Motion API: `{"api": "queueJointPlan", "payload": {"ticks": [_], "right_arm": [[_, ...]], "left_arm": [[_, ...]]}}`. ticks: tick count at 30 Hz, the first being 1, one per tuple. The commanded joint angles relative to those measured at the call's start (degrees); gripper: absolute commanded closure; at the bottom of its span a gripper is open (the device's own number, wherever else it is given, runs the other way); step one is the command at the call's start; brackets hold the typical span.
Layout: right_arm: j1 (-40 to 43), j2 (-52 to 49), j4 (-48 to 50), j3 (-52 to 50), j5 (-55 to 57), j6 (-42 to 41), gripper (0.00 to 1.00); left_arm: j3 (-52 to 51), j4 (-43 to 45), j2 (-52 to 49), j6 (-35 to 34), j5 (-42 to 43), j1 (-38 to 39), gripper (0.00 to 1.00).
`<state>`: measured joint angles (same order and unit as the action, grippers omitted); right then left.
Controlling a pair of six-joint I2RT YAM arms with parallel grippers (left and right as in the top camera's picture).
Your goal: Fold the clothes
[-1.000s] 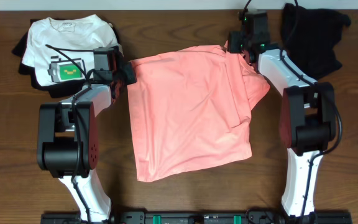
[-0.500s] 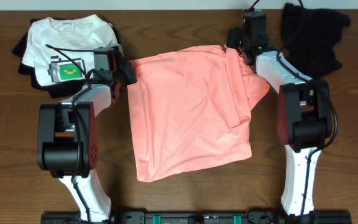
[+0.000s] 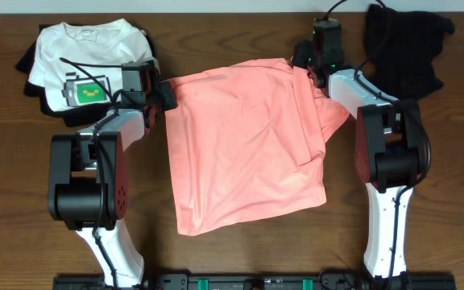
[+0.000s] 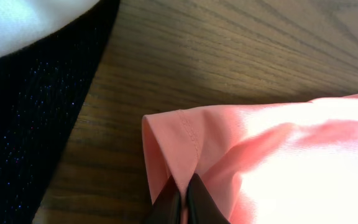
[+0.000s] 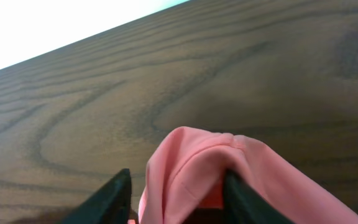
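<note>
The salmon-pink T-shirt (image 3: 248, 145) lies spread in the middle of the table, its right side folded over with a sleeve bunched at the top right. No print shows. My left gripper (image 3: 166, 95) is at the shirt's top left corner. In the left wrist view its jaws (image 4: 183, 199) are shut on the hemmed pink edge (image 4: 291, 155). My right gripper (image 3: 303, 58) is at the shirt's top right corner. In the right wrist view its jaws (image 5: 176, 193) stand part open with a bunched pink fold (image 5: 191, 162) between them.
A white T-shirt with a green graphic (image 3: 79, 48) lies on a black garment (image 3: 31, 80) at the back left, close to my left gripper; both show in the left wrist view (image 4: 36, 124). Another black garment (image 3: 405, 48) lies at the back right.
My right gripper has shifted a little left and down toward the table at the shirt's top right corner. The left arm and the shirt have hardly moved.
</note>
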<state>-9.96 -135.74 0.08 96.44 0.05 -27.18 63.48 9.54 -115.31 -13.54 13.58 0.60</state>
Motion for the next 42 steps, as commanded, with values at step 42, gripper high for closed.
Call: {"api": "queueJointPlan", "payload": {"ticks": [42], "right_arm": [[9.18,10.36,-47.63,0.11,-15.89,33.94,0.36]], "left_arm": [[1.25,-1.36,1.84,0.98,0.46,0.13,0.94]]}}
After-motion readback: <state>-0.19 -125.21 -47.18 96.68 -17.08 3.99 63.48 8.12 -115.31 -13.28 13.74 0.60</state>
